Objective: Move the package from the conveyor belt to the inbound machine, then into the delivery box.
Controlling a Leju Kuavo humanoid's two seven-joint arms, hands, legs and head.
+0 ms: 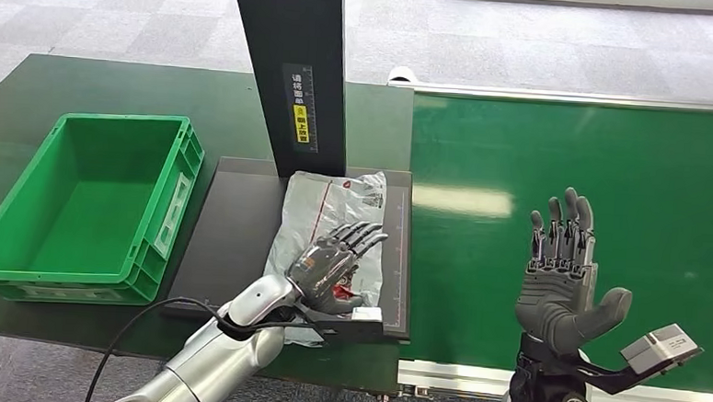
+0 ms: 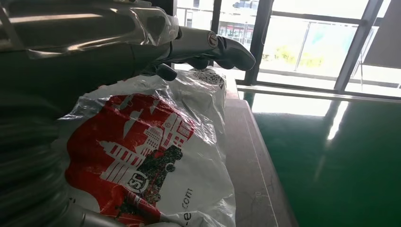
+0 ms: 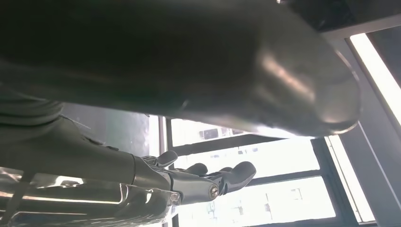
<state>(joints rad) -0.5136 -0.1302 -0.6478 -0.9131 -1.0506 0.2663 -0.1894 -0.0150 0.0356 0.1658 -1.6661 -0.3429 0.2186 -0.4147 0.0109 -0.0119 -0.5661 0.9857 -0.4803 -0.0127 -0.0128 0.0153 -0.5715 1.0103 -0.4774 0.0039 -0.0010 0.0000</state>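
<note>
The package (image 1: 333,227), a crinkled white plastic mailer with red and black print, lies flat on the dark platform of the inbound machine (image 1: 240,241), right under the machine's black upright post (image 1: 291,69). The left robot hand (image 1: 336,260) lies on top of the package, palm down, fingers stretched forward across the near half of the bag. From here I cannot tell whether it is gripping the plastic or just resting on it. In the left wrist view the bag (image 2: 151,151) bulges up directly beneath the hand, the red cityscape print facing the camera, and the fingers (image 2: 222,49) reach out straight over the far end of it.

Over on the other side, the right robot hand (image 1: 565,281) is up above the green conveyor belt (image 1: 630,178), well apart from the package. It stands upright, palm toward the robot, fingers spread and pointing up, thumb out to the side, nothing in it. The right wrist view shows those fingers (image 3: 227,177) extended against bright windows.

To the left of the machine platform sits the green delivery box (image 1: 147,264), just beside the platform's edge, on the dark green desk (image 1: 26,101). The package is between the box and the belt, nearer the belt side of the platform, its near edge hanging slightly over the platform's front lip
</note>
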